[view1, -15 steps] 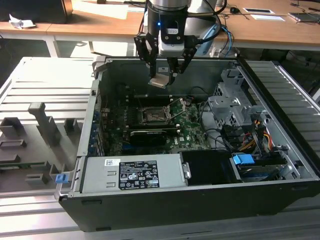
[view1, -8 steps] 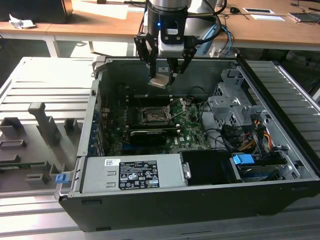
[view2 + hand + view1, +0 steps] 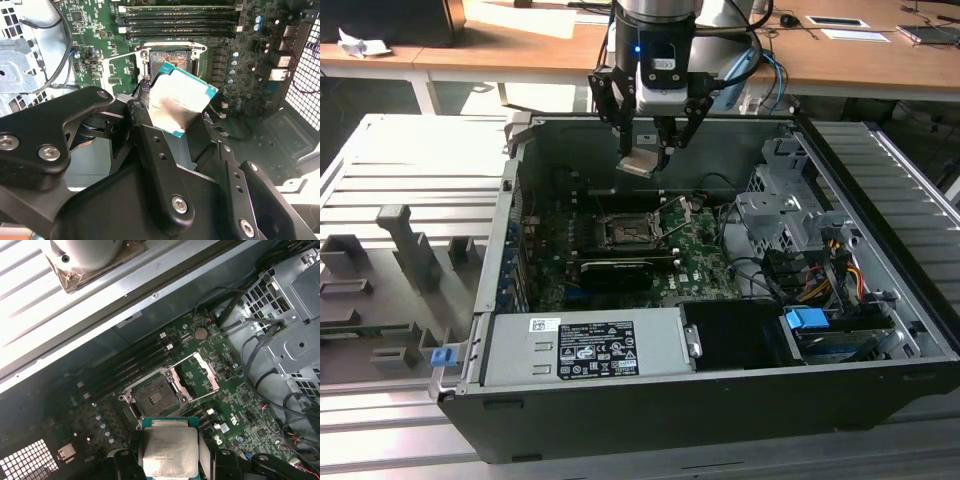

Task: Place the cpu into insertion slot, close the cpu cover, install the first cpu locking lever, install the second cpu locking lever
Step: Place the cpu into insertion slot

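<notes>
I am working in the open case (image 3: 620, 420), which is filling the middle of the exterior view, with the green board (image 3: 705, 258) lying on its floor. The gripper (image 3: 645, 160) is hanging at upper centre, its fingers narrowed on its load. The cover (image 3: 206, 371) is standing open beside the bare slot (image 3: 152, 397). The load is the cpu (image 3: 638, 163), pinched by opposite edges. I judge I am carrying it to the slot. Doing that well means levelling the chip, matching its corners, and lowering straight without dragging. The cpu is sitting at the fingertips, looking tilted, higher in the exterior view than the slot and apart from it.
</notes>
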Controlling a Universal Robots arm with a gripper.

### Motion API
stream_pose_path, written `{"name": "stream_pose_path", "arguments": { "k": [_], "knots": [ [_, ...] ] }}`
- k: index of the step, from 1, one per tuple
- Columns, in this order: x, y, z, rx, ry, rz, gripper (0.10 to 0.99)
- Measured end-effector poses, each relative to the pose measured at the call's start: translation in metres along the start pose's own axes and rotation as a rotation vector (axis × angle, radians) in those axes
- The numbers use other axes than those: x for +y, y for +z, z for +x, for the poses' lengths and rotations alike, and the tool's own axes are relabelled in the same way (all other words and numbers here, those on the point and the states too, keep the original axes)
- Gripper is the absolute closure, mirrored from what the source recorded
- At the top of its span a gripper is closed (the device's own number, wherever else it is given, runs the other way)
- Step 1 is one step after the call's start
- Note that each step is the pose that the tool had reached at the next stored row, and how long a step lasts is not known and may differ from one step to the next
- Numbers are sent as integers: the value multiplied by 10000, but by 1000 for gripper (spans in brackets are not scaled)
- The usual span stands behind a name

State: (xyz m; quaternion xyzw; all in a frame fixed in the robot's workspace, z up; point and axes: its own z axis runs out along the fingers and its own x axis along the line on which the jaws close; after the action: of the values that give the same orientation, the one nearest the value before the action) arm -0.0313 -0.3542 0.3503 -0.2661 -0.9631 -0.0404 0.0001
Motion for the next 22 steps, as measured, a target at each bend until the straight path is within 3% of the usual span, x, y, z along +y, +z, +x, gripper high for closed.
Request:
{"name": "stream_pose_path", "arguments": {
  "k": [22],
  "knots": [
    [-2,26,-1,-14,186,-4,553]
  ]
}}
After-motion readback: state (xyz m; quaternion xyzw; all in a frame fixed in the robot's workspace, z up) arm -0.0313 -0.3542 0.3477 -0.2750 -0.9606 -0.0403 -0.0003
